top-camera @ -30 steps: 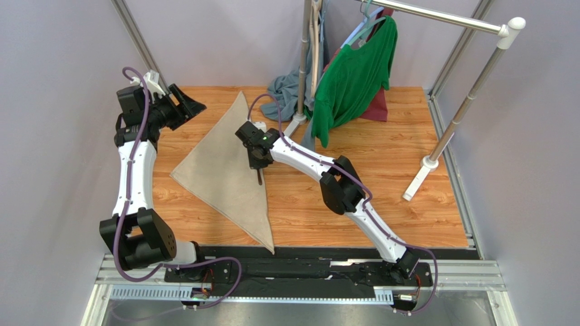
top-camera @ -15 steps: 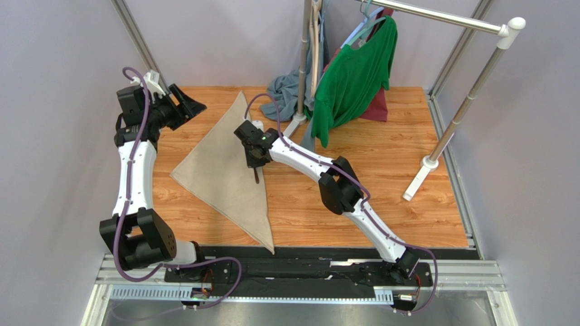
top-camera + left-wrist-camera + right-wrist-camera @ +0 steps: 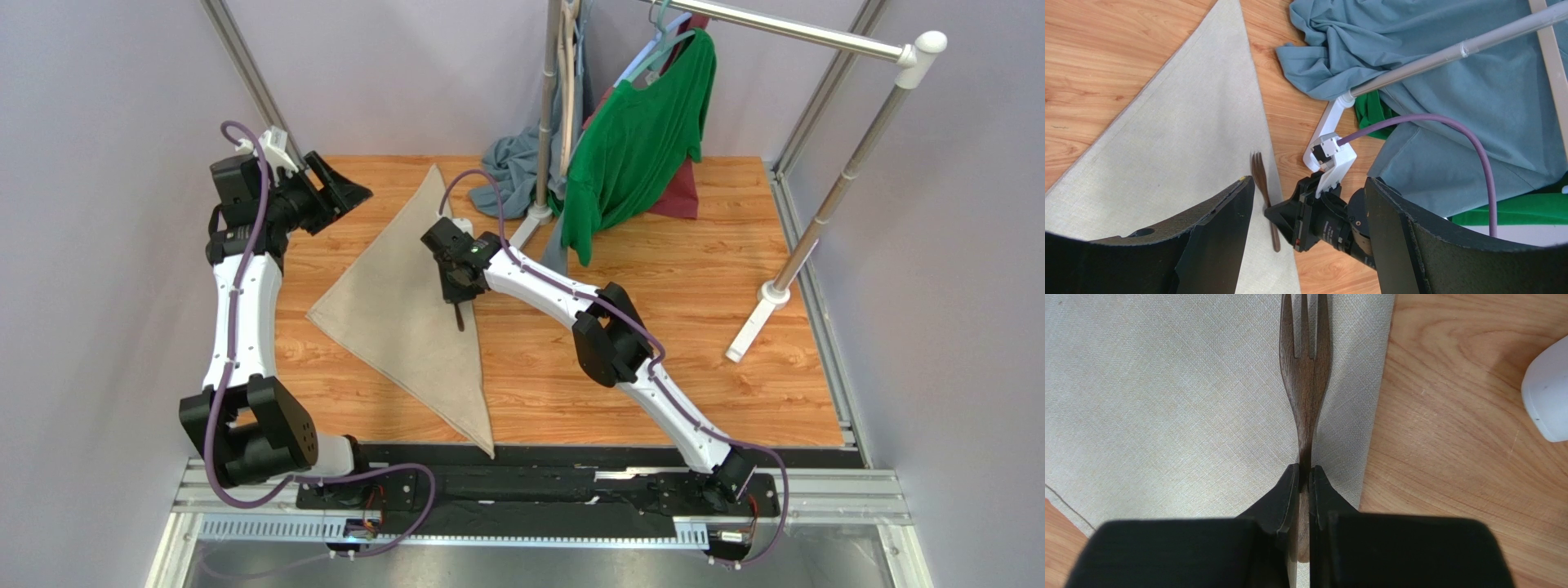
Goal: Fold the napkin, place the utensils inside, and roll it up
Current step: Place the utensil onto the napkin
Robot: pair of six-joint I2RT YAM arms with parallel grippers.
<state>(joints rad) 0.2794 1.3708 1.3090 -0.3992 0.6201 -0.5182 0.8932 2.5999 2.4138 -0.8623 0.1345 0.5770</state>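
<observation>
- The napkin lies flat as a triangle, so I judge the fold done.
- My right gripper is at the napkin's right edge. Its jaws are nipped almost together on the thin handle of the fork.
- The fork runs along that right edge, just inside it, with its tines toward the napkin's far tip. From my wrist view it looks down on the cloth, though I can't tell whether it rests fully.
- My left gripper hangs off the napkin's far left side, fingers spread wide with nothing in them.
- As I read it, placing the fork is nearly finished, and letting go is what's left of that step.
- The roll-up hasn't begun, since no edge of the napkin is curled over the fork.
</observation>
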